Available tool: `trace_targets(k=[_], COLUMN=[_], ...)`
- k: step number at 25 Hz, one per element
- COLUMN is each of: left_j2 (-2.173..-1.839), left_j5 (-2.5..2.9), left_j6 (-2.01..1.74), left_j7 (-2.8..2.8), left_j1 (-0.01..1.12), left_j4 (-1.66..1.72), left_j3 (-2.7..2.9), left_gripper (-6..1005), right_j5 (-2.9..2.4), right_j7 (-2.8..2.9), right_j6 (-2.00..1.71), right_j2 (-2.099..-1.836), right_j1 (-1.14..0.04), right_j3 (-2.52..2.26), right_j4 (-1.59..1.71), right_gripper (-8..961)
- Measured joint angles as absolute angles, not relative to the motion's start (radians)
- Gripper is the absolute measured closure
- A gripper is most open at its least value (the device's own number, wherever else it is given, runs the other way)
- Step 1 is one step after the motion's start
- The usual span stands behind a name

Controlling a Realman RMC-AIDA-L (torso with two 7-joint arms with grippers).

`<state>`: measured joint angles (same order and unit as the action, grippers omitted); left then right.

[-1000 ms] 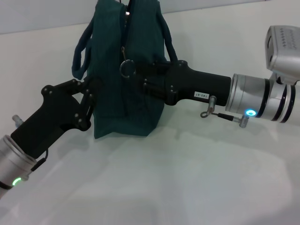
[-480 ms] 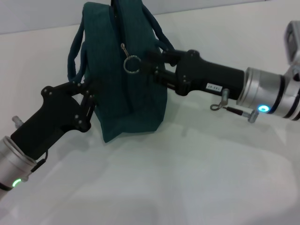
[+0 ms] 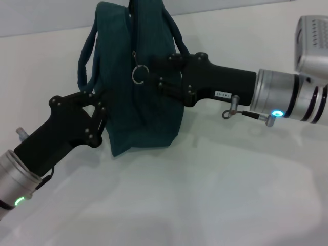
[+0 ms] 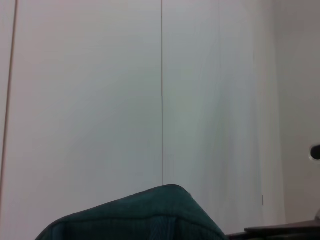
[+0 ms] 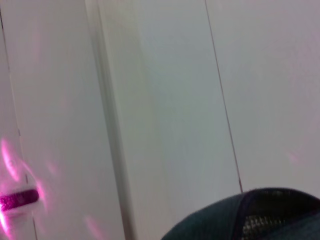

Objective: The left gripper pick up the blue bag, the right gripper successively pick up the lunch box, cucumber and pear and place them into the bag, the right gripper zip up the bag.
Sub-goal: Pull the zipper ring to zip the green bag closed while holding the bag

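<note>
The blue bag (image 3: 138, 92) stands upright on the white table, its handles hanging down at its sides and its zipper running down the near side to a metal ring pull (image 3: 139, 75). My left gripper (image 3: 101, 110) is pressed against the bag's left side, shut on the fabric. My right gripper (image 3: 155, 78) reaches in from the right, its fingertips part open right beside the ring pull. The left wrist view shows the bag's top edge (image 4: 140, 215), and the right wrist view shows a corner of the bag (image 5: 260, 215). The lunch box, cucumber and pear are out of view.
The white table (image 3: 205, 195) spreads in front of and to the right of the bag. A pale wall (image 4: 160, 90) stands behind. A small metal pin and cable (image 3: 241, 114) hang under the right arm's cuff.
The bag tipped and shifted half a second ago as the right arm drew back to the right. It now stands straighter, with the right arm pushed back in leftward. The right gripper rose slightly.
</note>
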<state>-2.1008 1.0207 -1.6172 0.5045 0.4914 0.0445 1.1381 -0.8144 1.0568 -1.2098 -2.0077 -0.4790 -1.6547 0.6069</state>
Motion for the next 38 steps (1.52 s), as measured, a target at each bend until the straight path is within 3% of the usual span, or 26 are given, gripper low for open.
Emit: trace_targets(k=[38], left_j2=[-2.102], left_j5=[1.031], left_j6=[-1.601], left_j7=[0.479], left_j1=[0.5], left_j4=[0.046], left_j3=[1.138], left_gripper=[952], right_j5=[-0.817], right_j7=[1.144], right_j6=[-1.202], right_j2=[-2.015], right_j1=[-0.538], right_j3=[-1.709], right_j4=[0.536], right_gripper=[574])
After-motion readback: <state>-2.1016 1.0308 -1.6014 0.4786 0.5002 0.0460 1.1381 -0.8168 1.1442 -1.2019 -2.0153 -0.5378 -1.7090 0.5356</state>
